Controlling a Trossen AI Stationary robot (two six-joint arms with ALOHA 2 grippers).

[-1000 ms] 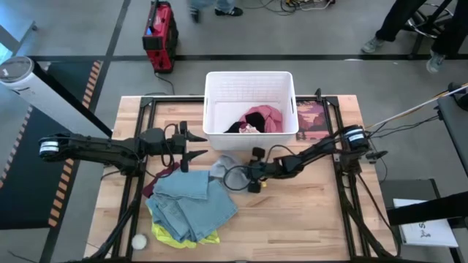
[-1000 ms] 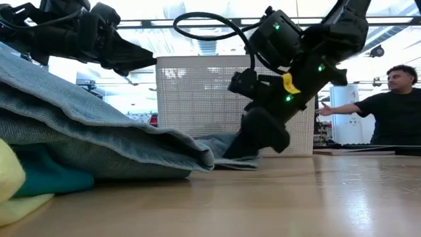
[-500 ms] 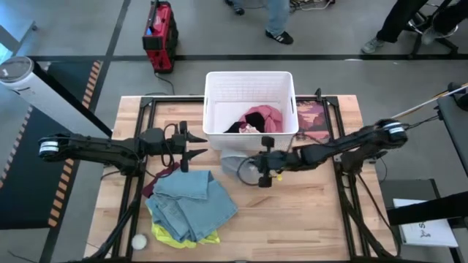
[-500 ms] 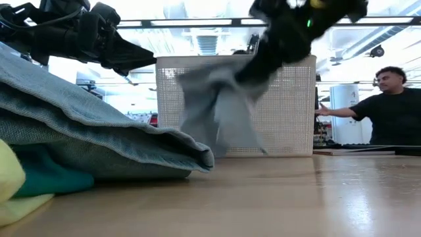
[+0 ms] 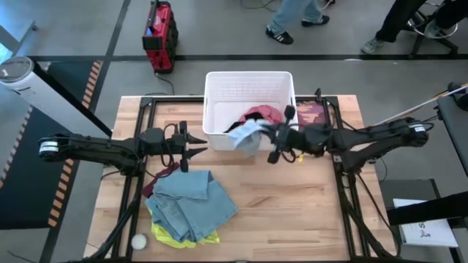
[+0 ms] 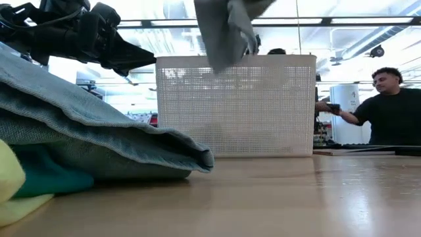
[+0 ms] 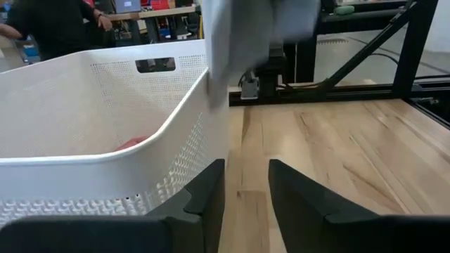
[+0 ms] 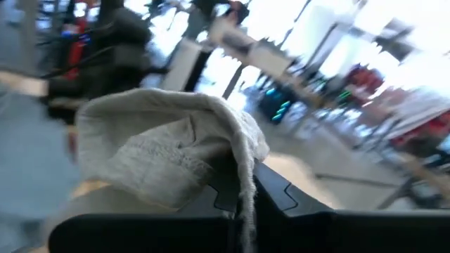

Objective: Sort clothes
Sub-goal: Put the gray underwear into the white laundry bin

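Note:
My right gripper (image 5: 269,136) is shut on a grey garment (image 5: 247,136) and holds it in the air over the near wall of the white basket (image 5: 250,79). In the low view the garment (image 6: 227,26) hangs above the basket's rim. A pink piece (image 5: 265,117) and a black piece (image 5: 234,126) lie in the basket. A pile of clothes rests on the table at the near left: denim (image 5: 194,201) on top, neon yellow (image 5: 172,237), maroon (image 5: 164,175) and teal (image 6: 46,178). My left gripper (image 5: 201,145) hovers open and empty, left of the basket. My right gripper pinches a bunched part of the grey garment (image 8: 235,165) between its two fingers. The cloth drapes over the fingers, so I cannot tell whether it is an edge or a fold. The fingers reach in level from the table's right. The garment hangs slack, clear of the table.
A pink-brown camouflage piece (image 5: 313,120) lies flat to the right of the basket. A small white ball (image 5: 139,241) sits by the table's near left corner. Bare wood lies at the near right. A person (image 6: 395,105) stands beyond the table.
My right gripper has risen from the table and gone toward the basket, tipping from a downward slant to level. The grey garment came up with it from beside the denim pile and now hangs clear above the basket's near wall.

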